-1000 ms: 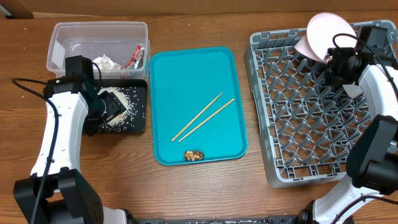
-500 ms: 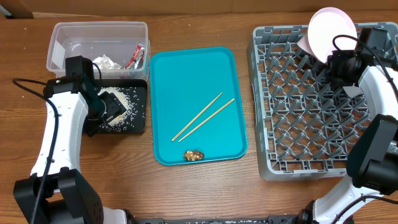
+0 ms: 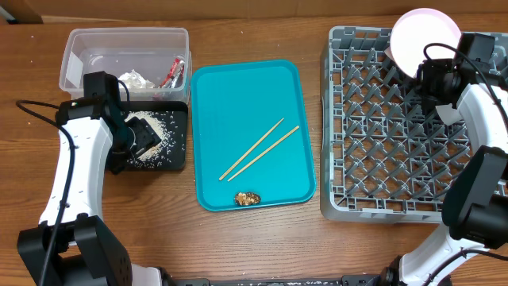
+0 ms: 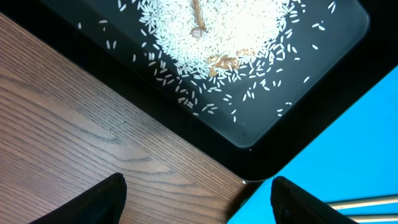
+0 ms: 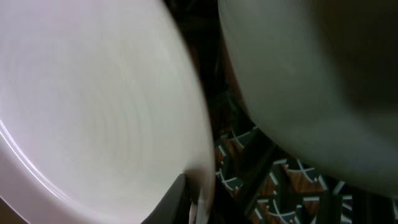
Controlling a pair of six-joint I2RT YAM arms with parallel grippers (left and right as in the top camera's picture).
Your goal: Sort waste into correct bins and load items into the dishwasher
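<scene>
Right fingers point(image 5: 178, 198) are pinching the plate point(image 3: 425, 36), holding it tilted over the rack point(image 3: 381, 143), at the middle of its far edge. Left fingers point(image 4: 99, 202) are hanging spread above the rice point(image 4: 217, 25) in the black tray point(image 4: 298, 118).

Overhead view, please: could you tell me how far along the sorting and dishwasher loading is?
Done: wrapper and paper lie in the clear tub, rice in the black tray. In hand: the right claw grips the plate at the far edge of the dish rack. Remaining: chopsticks and brown scrap on the teal tray.
</scene>
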